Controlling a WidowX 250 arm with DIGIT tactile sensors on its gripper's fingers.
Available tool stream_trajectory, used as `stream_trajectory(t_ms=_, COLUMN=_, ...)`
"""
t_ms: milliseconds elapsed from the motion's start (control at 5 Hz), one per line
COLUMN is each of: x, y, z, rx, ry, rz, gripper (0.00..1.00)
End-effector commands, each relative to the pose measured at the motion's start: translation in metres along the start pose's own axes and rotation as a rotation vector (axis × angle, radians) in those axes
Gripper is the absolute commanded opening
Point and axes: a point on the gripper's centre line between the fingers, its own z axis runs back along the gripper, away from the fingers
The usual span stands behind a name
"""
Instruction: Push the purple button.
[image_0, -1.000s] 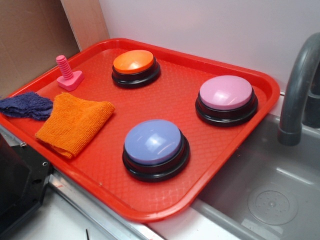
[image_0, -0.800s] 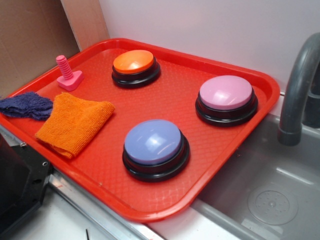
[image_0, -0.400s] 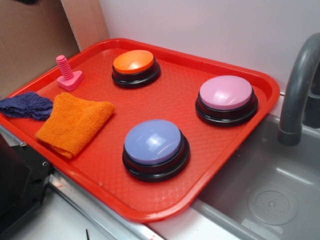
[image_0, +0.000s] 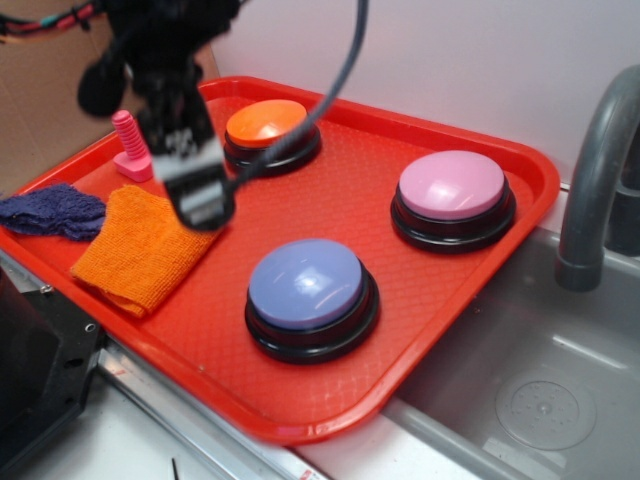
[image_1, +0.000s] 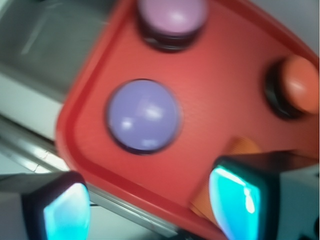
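On the red tray (image_0: 480, 290), purple button (image_0: 305, 284), gripper (image_0: 195, 195) well apart, jaws spread.

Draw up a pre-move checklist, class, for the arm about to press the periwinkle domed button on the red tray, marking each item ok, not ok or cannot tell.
1. Glossy periwinkle domed purple button uncovered, nothing on top: ok.
2. Gripper above the target: not ok; it hangs near the tray's edge, beside the button.
3. Fingers apart, as the wrist view shows them: ok, though closing them may suit a press better.
4. Pink domed button and orange domed button away from the target: ok.
5. Target sits flat on the red plastic tray: ok.
6. Black cable clear of the path: cannot tell.
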Motion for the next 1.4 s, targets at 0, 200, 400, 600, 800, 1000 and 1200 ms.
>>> stream_trajectory(t_ms=0, x=-0.001, y=-0.001, z=-0.044, rx=-0.071, ry=-0.021, rz=-0.055, gripper=1.00)
stream_trajectory(t_ms=200, x=0.012, y=0.008, z=-0.062, rx=-0.092, ry=-0.006, rz=-0.058, gripper=1.00)
stream_trajectory(t_ms=400, x=0.022, y=0.004, z=-0.077, rx=-0.107, ry=0.019, rz=-0.081, gripper=1.00)
stream_trajectory(t_ms=600, x=0.027, y=0.006, z=-0.089, rx=-0.115, ry=0.039, rz=-0.094, gripper=1.00)
stream_trajectory(t_ms=800, x=0.027, y=0.008, z=-0.094, rx=-0.110, ry=0.067, rz=-0.096, gripper=1.00)
stream_trajectory(t_ms=1000, x=0.029, y=0.006, z=-0.088, rx=-0.089, ry=0.068, rz=-0.112, gripper=1.00)
stream_trajectory(t_ms=1200, x=0.030, y=0.010, z=-0.064, rx=-0.067, ry=0.055, rz=-0.192, gripper=1.00)
